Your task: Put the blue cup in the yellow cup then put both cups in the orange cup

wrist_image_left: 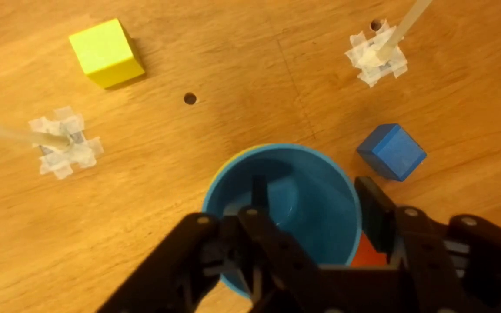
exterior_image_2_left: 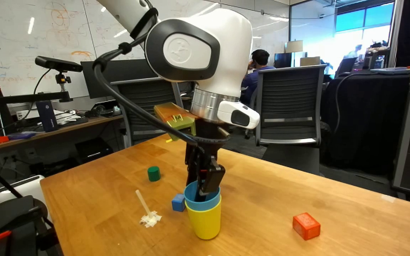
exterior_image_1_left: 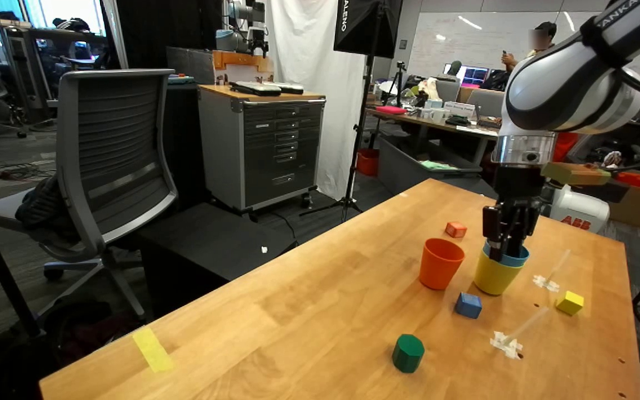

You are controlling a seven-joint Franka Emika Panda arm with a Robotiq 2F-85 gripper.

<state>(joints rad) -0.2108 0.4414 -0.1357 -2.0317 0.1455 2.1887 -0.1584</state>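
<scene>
Pointing down, the claw (wrist_image_left: 311, 191) has its fingers apart at the mouth of the blue cup (exterior_image_2_left: 205, 206): one reaches inside, while the other shows at the rim in the wrist view; whether that one is above the wall or outside it, and whether either touches the cup, I cannot tell. In both exterior views the blue cup sits in the yellow cup (exterior_image_2_left: 205, 222), its upper band proud of the yellow rim; from above, a thin yellow crescent shows along one side. The yellow cup stands upright on the bench (exterior_image_1_left: 275, 322). Just beside it, with a strip of bench between, the orange cup (exterior_image_1_left: 441, 266) stands mouth up; the wrist view gives only a patch of it, the rest hidden. Near the foot of the yellow cup lies the blue block (wrist_image_left: 392, 152). In an exterior view the orange block (exterior_image_1_left: 455, 229) lies beyond the orange cup, and the green block (exterior_image_1_left: 408, 355) stands nearest the camera, well apart from the cups. Two slanting sticks (wrist_image_left: 404, 29) rise from patches of pale tape (wrist_image_left: 78, 158), with the yellow block (wrist_image_left: 105, 52) near one of them. Yellow tape (exterior_image_1_left: 152, 349) lies near a corner of the bench.
</scene>
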